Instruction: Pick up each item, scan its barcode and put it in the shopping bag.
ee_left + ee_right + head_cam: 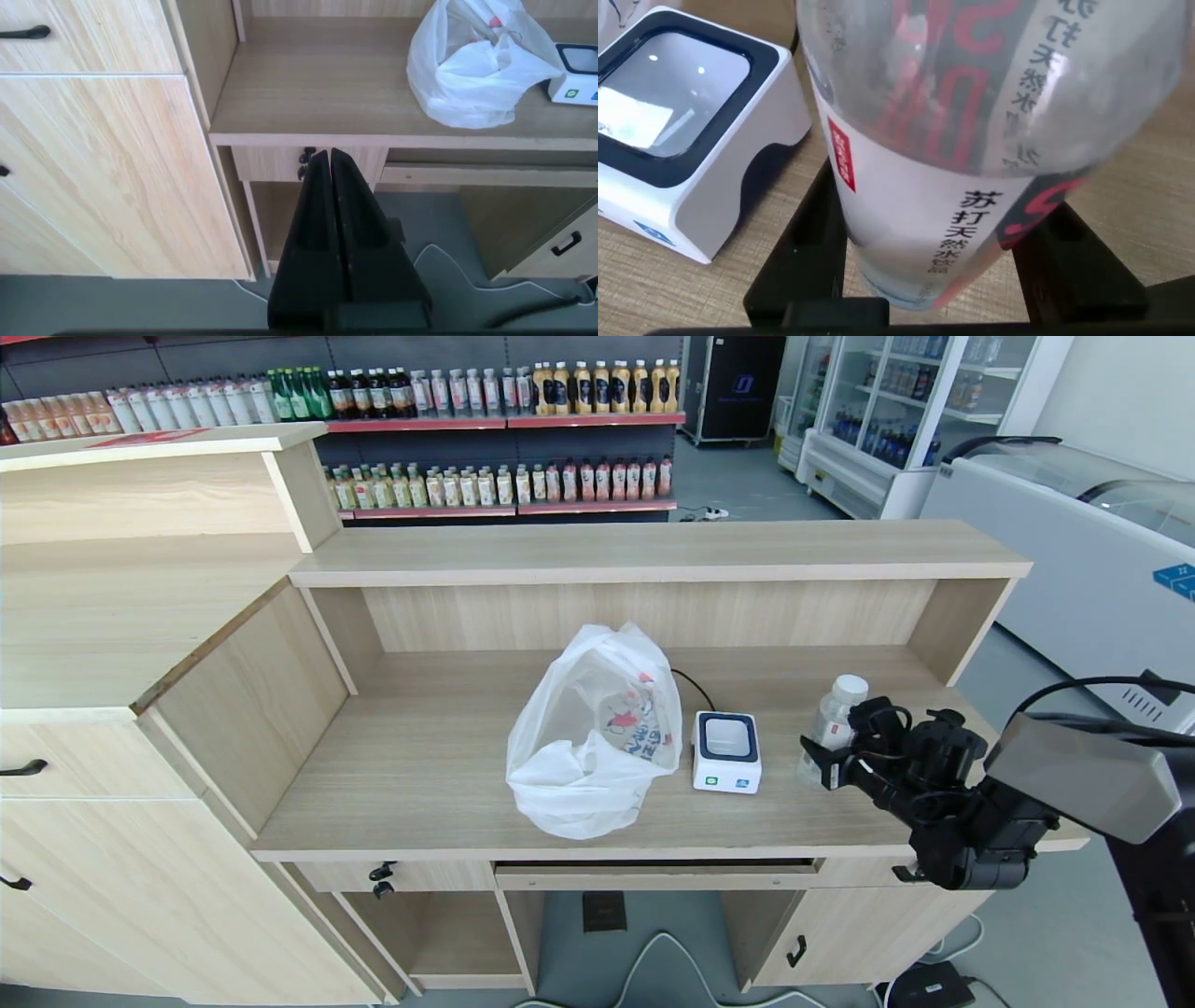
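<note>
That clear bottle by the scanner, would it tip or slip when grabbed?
The bottle stands tall and narrow, so a nudge might tip it. Its smooth round plastic wall looks somewhat slippery, and it would likely roll if toppled.

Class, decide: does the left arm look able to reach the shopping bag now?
Probably: the left end effector sits back from the counter, and nothing blocks the shopping bag.

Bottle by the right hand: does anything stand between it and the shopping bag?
Yes. The scanner sits on the counter directly between the bottle and the bag. Lifting the bottle over it should probably clear it.
</note>
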Controlling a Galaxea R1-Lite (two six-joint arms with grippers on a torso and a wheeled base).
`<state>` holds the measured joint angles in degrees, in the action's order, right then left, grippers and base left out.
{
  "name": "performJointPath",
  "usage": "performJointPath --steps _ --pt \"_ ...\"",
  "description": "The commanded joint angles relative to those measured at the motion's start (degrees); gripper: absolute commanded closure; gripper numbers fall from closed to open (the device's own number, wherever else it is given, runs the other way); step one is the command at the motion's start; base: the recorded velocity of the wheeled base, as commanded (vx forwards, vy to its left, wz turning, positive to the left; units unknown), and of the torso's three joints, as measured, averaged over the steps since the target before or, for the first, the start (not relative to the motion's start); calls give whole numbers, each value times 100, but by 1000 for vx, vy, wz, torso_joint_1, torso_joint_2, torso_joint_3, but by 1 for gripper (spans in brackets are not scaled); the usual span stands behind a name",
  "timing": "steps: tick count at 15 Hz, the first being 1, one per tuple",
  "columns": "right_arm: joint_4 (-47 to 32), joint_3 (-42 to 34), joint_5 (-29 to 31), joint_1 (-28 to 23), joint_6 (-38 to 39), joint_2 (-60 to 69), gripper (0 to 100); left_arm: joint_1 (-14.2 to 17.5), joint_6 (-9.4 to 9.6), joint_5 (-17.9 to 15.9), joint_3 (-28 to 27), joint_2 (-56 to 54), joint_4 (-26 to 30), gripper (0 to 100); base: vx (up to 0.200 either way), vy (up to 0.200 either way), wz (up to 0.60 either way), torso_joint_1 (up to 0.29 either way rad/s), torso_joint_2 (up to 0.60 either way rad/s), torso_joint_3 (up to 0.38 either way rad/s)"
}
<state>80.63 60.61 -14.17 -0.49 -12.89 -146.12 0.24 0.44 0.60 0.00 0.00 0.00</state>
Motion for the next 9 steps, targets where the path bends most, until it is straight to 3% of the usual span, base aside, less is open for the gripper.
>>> performJointPath --steps 1,4,9 --pt "-12 3 2 -4 -3 31 100 2 0 2 0 0 0 100 0 0 0 0 0 0" --pt "-56 -49 2 -22 40 198 100 -7 0 2 0 0 0 100 0 0 0 0 0 0" --pt "-794 -243 -95 -48 823 1402 100 2 0 2 0 0 0 100 0 0 0 0 0 0"
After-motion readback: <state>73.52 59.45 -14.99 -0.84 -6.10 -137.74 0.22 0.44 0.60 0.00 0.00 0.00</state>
